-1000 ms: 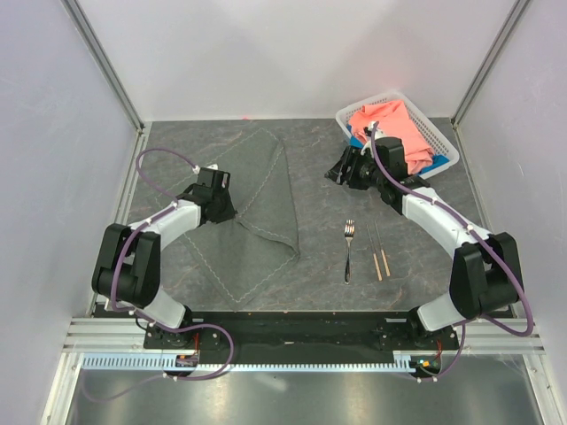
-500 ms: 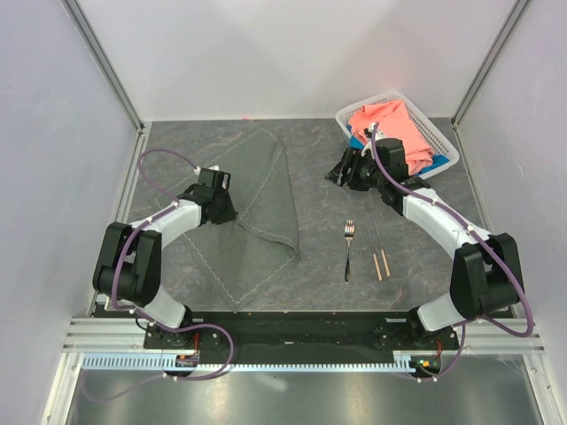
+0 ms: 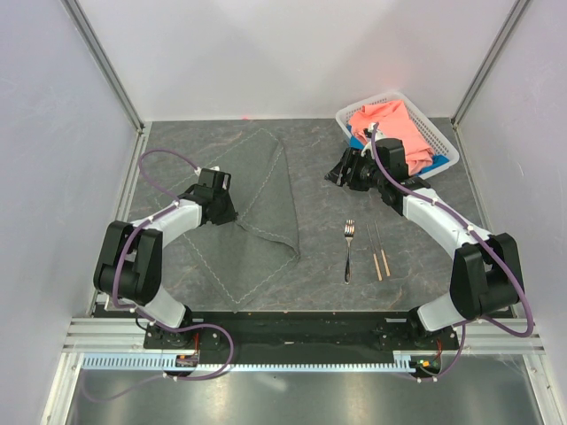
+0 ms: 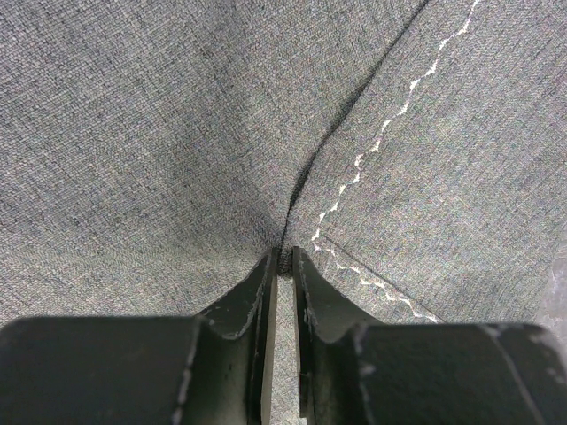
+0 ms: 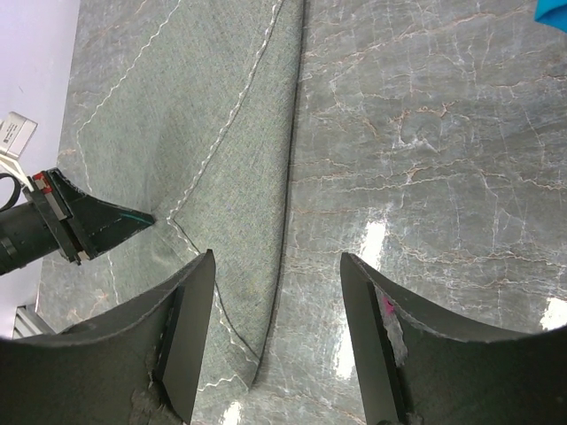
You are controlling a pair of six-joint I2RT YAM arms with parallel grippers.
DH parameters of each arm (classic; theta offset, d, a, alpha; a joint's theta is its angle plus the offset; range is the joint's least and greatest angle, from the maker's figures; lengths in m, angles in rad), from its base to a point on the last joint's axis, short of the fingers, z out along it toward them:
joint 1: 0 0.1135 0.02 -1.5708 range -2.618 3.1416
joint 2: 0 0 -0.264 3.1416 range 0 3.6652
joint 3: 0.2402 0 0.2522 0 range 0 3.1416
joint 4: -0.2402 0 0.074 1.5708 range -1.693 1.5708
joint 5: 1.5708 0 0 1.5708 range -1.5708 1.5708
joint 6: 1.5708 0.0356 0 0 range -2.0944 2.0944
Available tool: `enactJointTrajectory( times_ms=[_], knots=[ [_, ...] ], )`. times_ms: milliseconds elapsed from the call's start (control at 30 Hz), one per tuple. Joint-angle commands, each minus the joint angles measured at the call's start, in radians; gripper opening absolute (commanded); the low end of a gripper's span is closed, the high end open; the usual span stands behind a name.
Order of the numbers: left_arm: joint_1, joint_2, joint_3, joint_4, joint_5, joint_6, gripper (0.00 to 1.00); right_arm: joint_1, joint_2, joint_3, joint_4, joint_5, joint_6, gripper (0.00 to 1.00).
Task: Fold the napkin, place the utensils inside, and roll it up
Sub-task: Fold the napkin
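Note:
The dark grey napkin (image 3: 257, 190) lies partly folded on the left of the table, one layer turned over another. My left gripper (image 3: 232, 215) rests low at the folded layer's stitched corner. In the left wrist view its jaws (image 4: 284, 257) stand a narrow slit apart, and the napkin (image 4: 177, 133) is creased up into a fold between them. My right gripper (image 3: 335, 173) hangs open over the bare table, just right of the napkin's edge (image 5: 288, 177), with nothing between its fingers (image 5: 276, 257). The silver fork (image 3: 348, 251) and the wooden chopsticks (image 3: 381, 252) lie side by side at centre right.
A white basket (image 3: 447, 142) at the back right holds a salmon-pink cloth (image 3: 394, 119) and a blue cloth (image 3: 440, 161). Frame posts and white walls close in the marbled grey table (image 5: 425, 133). My left fingers (image 5: 133, 217) show in the right wrist view.
The left jaws have eased slightly apart at the napkin's corner. Both arms have hardly moved, and the napkin, fork and chopsticks lie as before.

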Motion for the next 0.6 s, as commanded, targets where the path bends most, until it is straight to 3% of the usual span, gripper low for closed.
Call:
enactJointTrajectory(
  times_ms=[0, 133, 367, 567],
  knots=[
    [-0.004, -0.022, 0.035, 0.005, -0.005, 0.027, 0.21, -0.002, -0.02, -0.003, 0.032, -0.025, -0.009, 0.67],
    [-0.005, -0.028, 0.038, -0.01, -0.023, 0.033, 0.2, -0.002, -0.02, -0.002, 0.03, -0.03, -0.01, 0.67],
    [-0.004, -0.063, 0.036, -0.021, -0.045, 0.047, 0.08, -0.002, -0.014, 0.0, 0.036, -0.044, -0.007, 0.68],
    [-0.005, -0.069, 0.05, -0.049, -0.063, 0.059, 0.08, -0.002, -0.011, 0.001, 0.038, -0.047, -0.009, 0.68]
  ],
)
